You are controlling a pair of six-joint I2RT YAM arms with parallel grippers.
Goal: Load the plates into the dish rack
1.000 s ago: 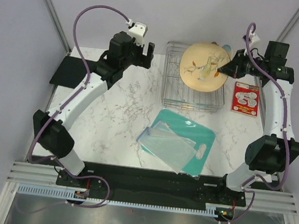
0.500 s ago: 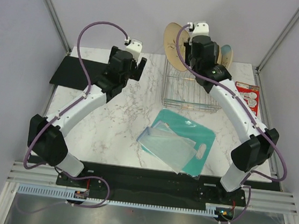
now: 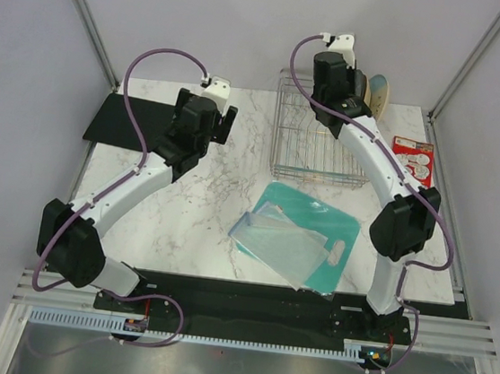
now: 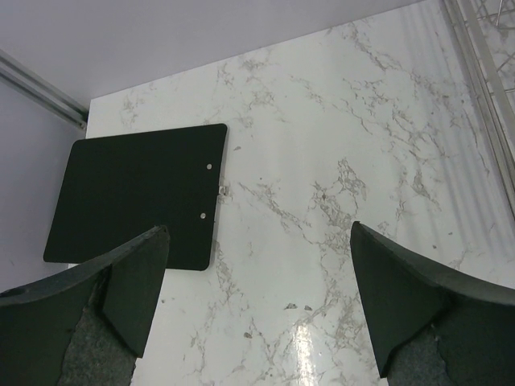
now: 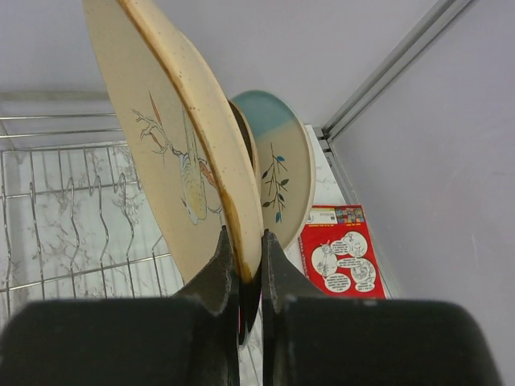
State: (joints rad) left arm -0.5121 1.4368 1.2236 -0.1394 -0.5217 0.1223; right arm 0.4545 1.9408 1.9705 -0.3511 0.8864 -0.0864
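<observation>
Right pincer [image 5: 243, 241]: clamped on the lower rim of a tan leaf-sprig plate [image 5: 173, 153], which stands on edge above the pincer.
Left pincer [image 4: 257, 233]: spread wide with nothing between the fingers, over bare marble table [image 4: 338, 145]; black mat [image 4: 133, 193] beyond it, to its left.
Dish rack [image 5: 72, 217]: left of and below the right pincer; visible prongs carry no plate.
Cream-and-light-blue plate [image 5: 282, 161]: upright just behind the held plate, right of the pincer; cannot tell whether slotted in the rack or leaning outside it.
Progress: judged early; held plate not yet in a slot, another plate visible upright behind it.
Left to do: probably lowering the tan plate between prongs, letting go, then loading the rest.
Right wrist view only: grip on the rim, sprig pattern, red-and-white card [image 5: 342, 253] right of the pincer.
Top view only: arms well apart, teal cutting board [image 3: 304, 225] nearer the bases than the rack; held plate mostly hidden by the wrist.
</observation>
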